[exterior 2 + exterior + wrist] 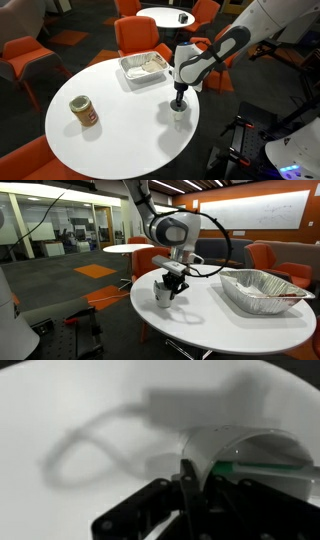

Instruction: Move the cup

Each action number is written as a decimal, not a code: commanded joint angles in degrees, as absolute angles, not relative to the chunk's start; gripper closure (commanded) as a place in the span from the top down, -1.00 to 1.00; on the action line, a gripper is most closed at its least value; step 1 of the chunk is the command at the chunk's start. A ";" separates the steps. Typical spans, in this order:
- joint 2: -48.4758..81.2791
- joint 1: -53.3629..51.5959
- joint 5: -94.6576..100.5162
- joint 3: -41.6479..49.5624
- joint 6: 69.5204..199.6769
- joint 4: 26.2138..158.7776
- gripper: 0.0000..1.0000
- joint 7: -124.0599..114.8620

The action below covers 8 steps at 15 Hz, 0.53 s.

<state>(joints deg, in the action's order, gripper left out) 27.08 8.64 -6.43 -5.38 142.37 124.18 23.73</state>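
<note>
The cup is a small white mug [163, 295] on the round white table [230, 330], near its edge. It also shows in an exterior view [180, 112] and close up in the wrist view [235, 450]. My gripper [172, 280] reaches down into and over the cup's rim. In the wrist view one finger [190, 485] presses the outside of the cup wall and the rest of the jaws sits inside the rim. The gripper looks shut on the cup's wall. The cup's base seems to touch the table.
A rectangular foil tray [262, 288] sits on the table past the cup, also seen in an exterior view [145, 66]. A brown jar with a light lid [84, 111] stands on the far side of the table. Orange chairs [140, 35] ring the table.
</note>
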 commanded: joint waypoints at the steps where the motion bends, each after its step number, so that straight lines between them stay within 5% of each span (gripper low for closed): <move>1: 22.10 5.28 -5.62 -5.01 143.60 129.67 -0.94 17.90; 8: 23.01 -2.11 -3.52 -3.41 145.85 130.02 -0.94 1.99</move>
<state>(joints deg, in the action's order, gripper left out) 23.25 0.28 -5.65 -5.21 145.01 129.78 7.06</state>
